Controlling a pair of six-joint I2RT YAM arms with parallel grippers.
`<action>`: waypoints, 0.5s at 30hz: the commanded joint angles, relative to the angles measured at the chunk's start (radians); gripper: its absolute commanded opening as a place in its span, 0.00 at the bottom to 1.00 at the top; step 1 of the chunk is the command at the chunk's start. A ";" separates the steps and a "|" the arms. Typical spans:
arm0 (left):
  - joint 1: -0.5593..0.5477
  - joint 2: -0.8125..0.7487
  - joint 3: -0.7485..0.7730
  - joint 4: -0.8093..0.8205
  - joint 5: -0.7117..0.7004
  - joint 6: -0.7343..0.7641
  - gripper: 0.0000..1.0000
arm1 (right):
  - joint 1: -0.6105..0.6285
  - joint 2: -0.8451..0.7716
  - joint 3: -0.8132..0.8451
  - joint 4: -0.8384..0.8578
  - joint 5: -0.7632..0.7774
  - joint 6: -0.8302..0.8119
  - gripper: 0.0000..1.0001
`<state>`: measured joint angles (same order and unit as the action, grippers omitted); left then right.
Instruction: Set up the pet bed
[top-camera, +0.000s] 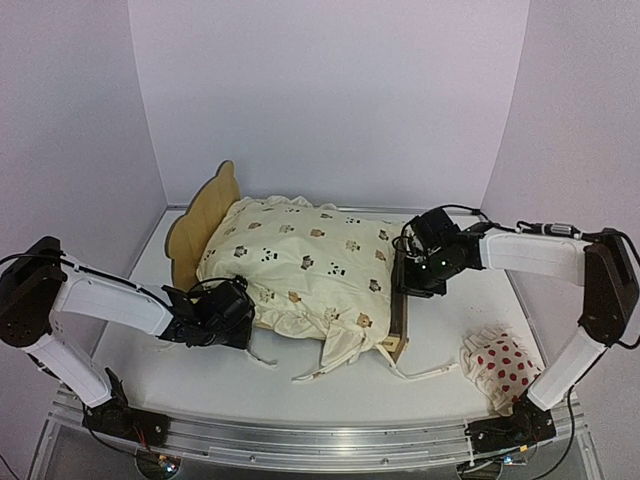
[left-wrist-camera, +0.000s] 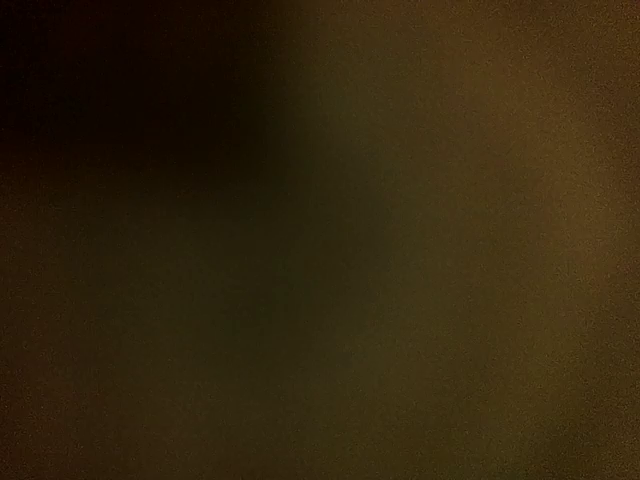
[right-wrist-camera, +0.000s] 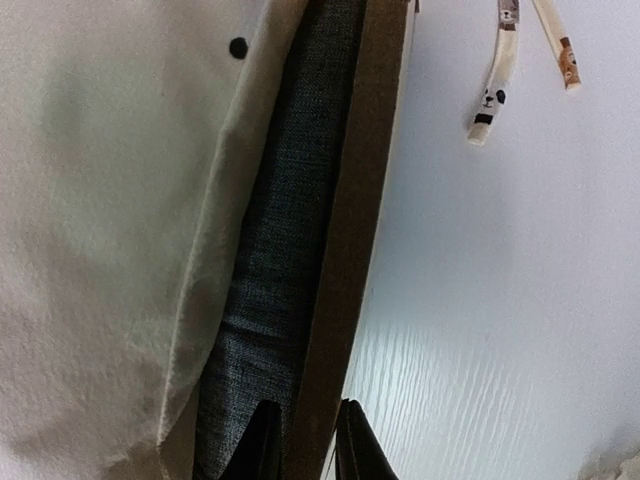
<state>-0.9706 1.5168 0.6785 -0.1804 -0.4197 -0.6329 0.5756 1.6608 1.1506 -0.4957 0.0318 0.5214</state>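
The pet bed (top-camera: 203, 218) lies across the middle of the table, its scalloped plywood headboard at the left. A cream animal-print cushion (top-camera: 300, 262) covers most of it. My right gripper (top-camera: 413, 285) is at the bed's right side. In the right wrist view it (right-wrist-camera: 310, 447) is shut on the plywood side rail (right-wrist-camera: 350, 230), one finger on each face, beside the dark grey base (right-wrist-camera: 275, 280) and the cushion (right-wrist-camera: 110, 230). My left gripper (top-camera: 238, 312) is pressed into the cushion's near left edge. The left wrist view is dark, so its jaws are hidden.
A small white pillow with red dots (top-camera: 497, 365) lies at the near right, by the right arm's base. Loose cushion ties (top-camera: 322, 371) trail on the table in front of the bed; two tie ends (right-wrist-camera: 490, 100) show in the right wrist view. White walls close in on three sides.
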 joint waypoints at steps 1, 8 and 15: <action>0.068 0.021 0.029 0.115 -0.043 0.062 0.27 | 0.076 -0.124 -0.152 -0.114 -0.207 -0.049 0.30; 0.082 0.011 0.011 0.131 -0.029 0.070 0.27 | 0.030 -0.275 -0.069 -0.209 -0.041 -0.130 0.64; 0.081 -0.039 -0.008 0.096 0.005 0.071 0.27 | -0.187 -0.075 0.300 -0.213 -0.090 -0.183 0.54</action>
<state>-0.8955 1.5303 0.6728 -0.1204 -0.4201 -0.5719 0.5045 1.4551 1.2266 -0.7172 -0.0454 0.3917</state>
